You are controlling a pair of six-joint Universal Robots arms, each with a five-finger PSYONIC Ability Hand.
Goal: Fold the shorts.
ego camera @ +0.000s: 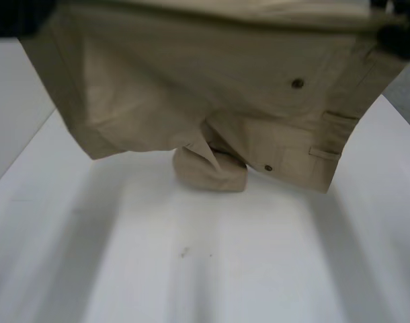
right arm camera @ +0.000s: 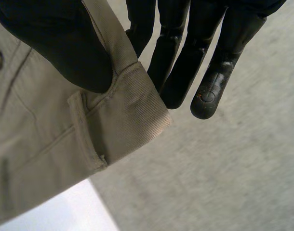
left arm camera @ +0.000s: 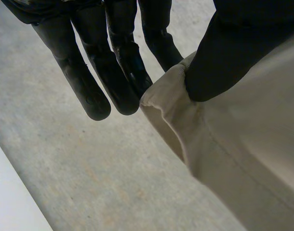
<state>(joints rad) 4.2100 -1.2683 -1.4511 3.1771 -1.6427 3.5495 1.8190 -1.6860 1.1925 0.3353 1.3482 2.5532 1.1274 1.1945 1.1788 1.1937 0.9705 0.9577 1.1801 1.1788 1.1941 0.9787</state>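
The beige shorts (ego camera: pixel 212 87) hang stretched between my two hands, above the white table (ego camera: pixel 191 256). My left hand (ego camera: pixel 17 17) holds one upper corner. Its thumb (left arm camera: pixel 224 57) pinches the hem of the shorts (left arm camera: pixel 243 144) against the fingers (left arm camera: pixel 123 72). My right hand (ego camera: pixel 398 37) holds the other upper corner, at the waistband with its belt loops. There the thumb (right arm camera: pixel 55 43) presses the waistband of the shorts (right arm camera: pixel 65 134) against the fingers (right arm camera: pixel 176 57). A bunched part of the shorts (ego camera: pixel 212 171) hangs lowest, close to the table.
The white table spreads wide below the cloth, with a small dark speck (ego camera: pixel 185 253) near its middle. A plain whitish surface lies past the table's left side, and grey floor (right arm camera: pixel 233 168) past its right side.
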